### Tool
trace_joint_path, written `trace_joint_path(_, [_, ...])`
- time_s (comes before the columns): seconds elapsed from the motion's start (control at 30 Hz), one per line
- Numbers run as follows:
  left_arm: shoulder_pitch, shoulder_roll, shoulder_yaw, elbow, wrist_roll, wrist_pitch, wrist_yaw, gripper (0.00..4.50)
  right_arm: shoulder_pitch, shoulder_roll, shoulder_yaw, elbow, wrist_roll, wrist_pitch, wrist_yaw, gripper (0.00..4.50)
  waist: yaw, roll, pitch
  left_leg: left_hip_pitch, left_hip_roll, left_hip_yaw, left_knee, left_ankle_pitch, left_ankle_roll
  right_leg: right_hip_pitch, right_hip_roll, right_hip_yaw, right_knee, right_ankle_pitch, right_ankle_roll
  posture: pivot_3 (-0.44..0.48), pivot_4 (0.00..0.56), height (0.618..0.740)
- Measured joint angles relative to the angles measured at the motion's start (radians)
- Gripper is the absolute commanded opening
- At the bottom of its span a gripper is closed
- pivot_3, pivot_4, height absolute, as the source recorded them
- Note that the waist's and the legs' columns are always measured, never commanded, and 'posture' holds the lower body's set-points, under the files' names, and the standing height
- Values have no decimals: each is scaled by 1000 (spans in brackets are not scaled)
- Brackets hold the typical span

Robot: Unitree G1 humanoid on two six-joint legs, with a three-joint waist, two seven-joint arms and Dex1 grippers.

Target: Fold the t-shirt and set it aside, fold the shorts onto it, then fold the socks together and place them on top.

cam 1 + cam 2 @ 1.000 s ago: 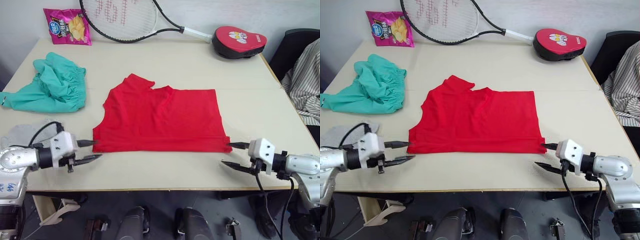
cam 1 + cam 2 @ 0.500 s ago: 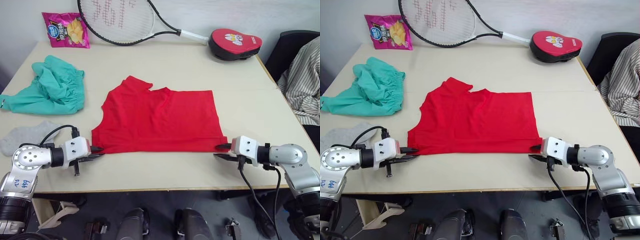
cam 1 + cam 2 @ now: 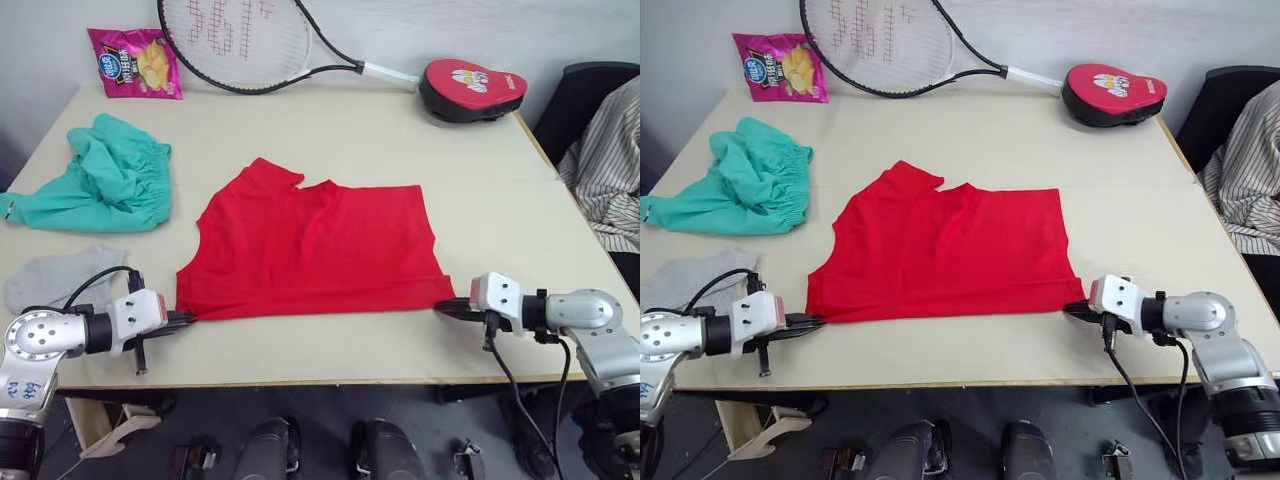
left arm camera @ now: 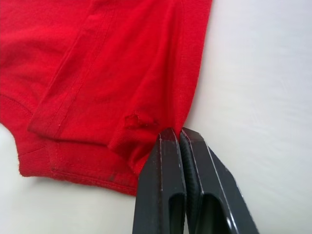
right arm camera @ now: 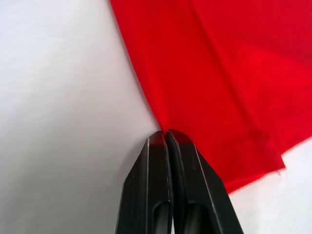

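Note:
The red t-shirt (image 3: 310,250) lies flat in the middle of the table, folded to a rough rectangle, hem to the right. My left gripper (image 3: 185,320) is shut on its near left corner, where the left wrist view shows cloth bunched at the closed fingertips (image 4: 168,139). My right gripper (image 3: 445,305) is shut on the near right corner, and creases run into its closed fingertips (image 5: 158,139). The teal shorts (image 3: 105,175) lie crumpled at the table's left. The grey socks (image 3: 55,280) lie near the left front, behind my left arm.
A tennis racket (image 3: 250,40), a pink chip bag (image 3: 135,62) and a red padded case (image 3: 475,88) line the table's far edge (image 3: 300,95). A person in a striped shirt (image 3: 610,160) sits at the right, beside a dark chair (image 3: 590,90).
Both grippers went from open beside the near edge to shut on the t-shirt's near corners. The near edge's corners are now drawn slightly toward me. The camera shifted a little.

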Motion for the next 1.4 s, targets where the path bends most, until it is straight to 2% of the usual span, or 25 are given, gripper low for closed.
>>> trace_joint_path(0.2, [178, 19, 105, -139, -41, 55, -8, 0, 228, -115, -84, -203, 120, 178, 81, 68, 19, 0, 0, -1, 0, 0, -3, -1, 1, 0, 0, -1, -4, 0, 0, 0, 150, 740])
trace_joint_path(0.3, [212, 19, 118, -166, -42, 55, -9, 0, 307, -117, -103, -278, 149, 211, 90, 68, 20, 0, 0, -1, 0, 0, -3, -3, 5, 0, 0, 0, -4, 0, 0, 0, 150, 740])
trace_joint_path(0.4, [212, 18, 117, -164, -36, 53, -5, 0, 303, -67, -116, -293, 144, 189, 37, 68, 18, 1, 0, -1, 0, 0, -3, -3, 5, 0, 0, 1, -4, 0, 0, 0, 150, 740])
trace_joint_path(0.5, [180, 17, 103, -163, -30, 50, 1, 0, 252, -33, -117, -282, 144, 177, 4, 673, 17, 5, 3, -1, 0, 1, -4, -3, 4, -2, 0, 1, -4, 0, 0, 0, 150, 740])
trace_joint_path(0.63, [139, 17, 76, -155, -23, 45, 3, 0, 170, -33, -111, -212, 106, 86, 13, 1996, 18, 5, 3, -4, 0, 2, -5, 0, -1, -5, 1, 1, -3, 0, 0, 0, 150, 740])
trace_joint_path(0.9, [123, 16, 59, -121, -17, 33, 4, 0, 30, -30, -20, -70, -18, -45, 30, 1996, 16, 5, 3, -4, 0, 3, -2, 1, 0, -6, 1, 1, 0, 0, 0, 0, 150, 740])
trace_joint_path(1.07, [119, 14, 58, -121, -16, 34, 6, 0, -107, 22, 49, 31, -94, -153, 15, 1996, 6, 5, 3, -3, 0, 3, -3, 2, -1, -6, 1, 2, 2, 0, 0, 0, 150, 740])
trace_joint_path(1.2, [118, 14, 58, -120, -16, 35, 5, 0, -150, 30, 74, 77, -115, -204, 18, 1996, 2, 5, 3, -3, 0, 3, -3, 2, -1, -6, 1, 1, 2, 0, 0, 0, 150, 740])
trace_joint_path(1.4, [100, 14, 58, -118, -16, 36, 4, 0, -169, 29, 106, 95, -122, -200, 58, 182, -7, 2, 1, 0, 0, 2, -2, 2, -1, -3, 1, 1, 2, 0, 0, 0, 150, 740])
